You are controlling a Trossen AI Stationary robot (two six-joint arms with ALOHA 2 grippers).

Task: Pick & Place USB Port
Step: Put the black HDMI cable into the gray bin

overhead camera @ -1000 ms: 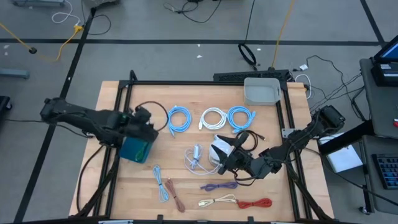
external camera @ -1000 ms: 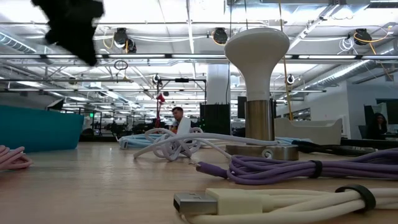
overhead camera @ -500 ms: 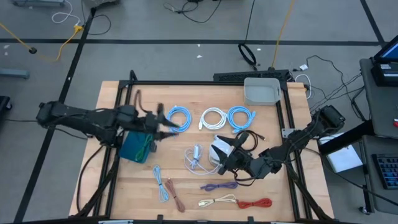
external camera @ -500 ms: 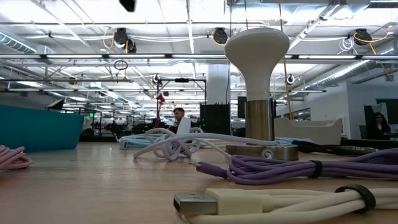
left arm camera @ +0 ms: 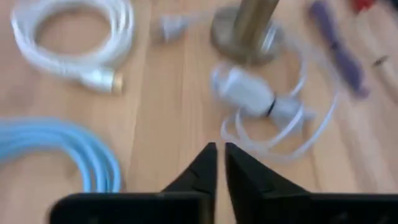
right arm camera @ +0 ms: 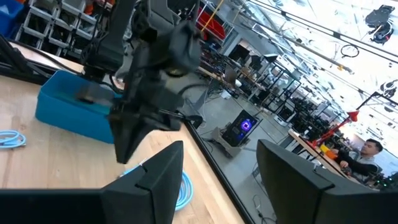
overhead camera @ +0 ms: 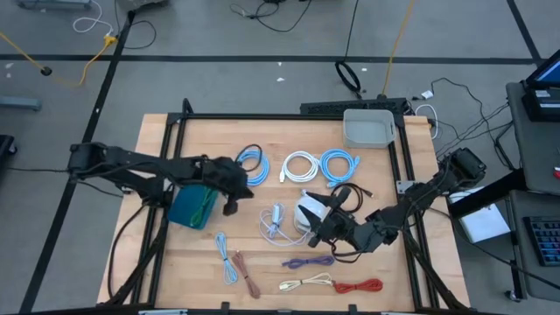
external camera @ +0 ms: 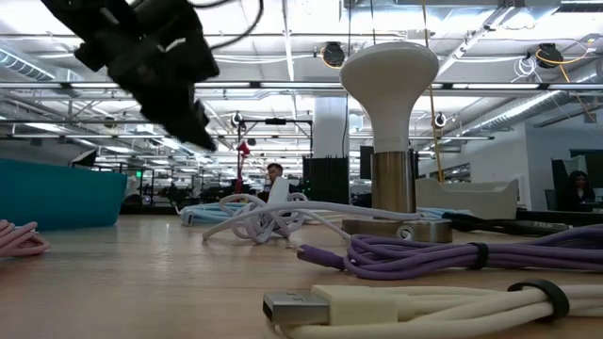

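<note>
Several coiled USB cables lie on the wooden table: two light blue coils (overhead camera: 254,164) (overhead camera: 339,164), a white coil (overhead camera: 302,166), a pale bundle (overhead camera: 276,223), a purple one (overhead camera: 308,261), a cream one (overhead camera: 306,282) and a red one (overhead camera: 359,285). A teal bin (overhead camera: 194,208) stands at the left. My left gripper (overhead camera: 231,206) hangs shut and empty above the table, just right of the bin and left of the pale bundle (left arm camera: 249,93). My right gripper (overhead camera: 313,234) stands open and empty beside a white-capped, brass-footed stand (overhead camera: 311,213).
A grey bin (overhead camera: 367,129) stands at the far right of the table. Two thin cable bundles, blue (overhead camera: 226,258) and pink (overhead camera: 248,278), lie near the front edge. A black frame (overhead camera: 175,149) borders the table. Bare wood lies between the teal bin and the pale bundle.
My left gripper has swung from above the teal bin to the right, turning as it went. It now hangs lower, just right of the bin. The right arm and the cables have kept still.
</note>
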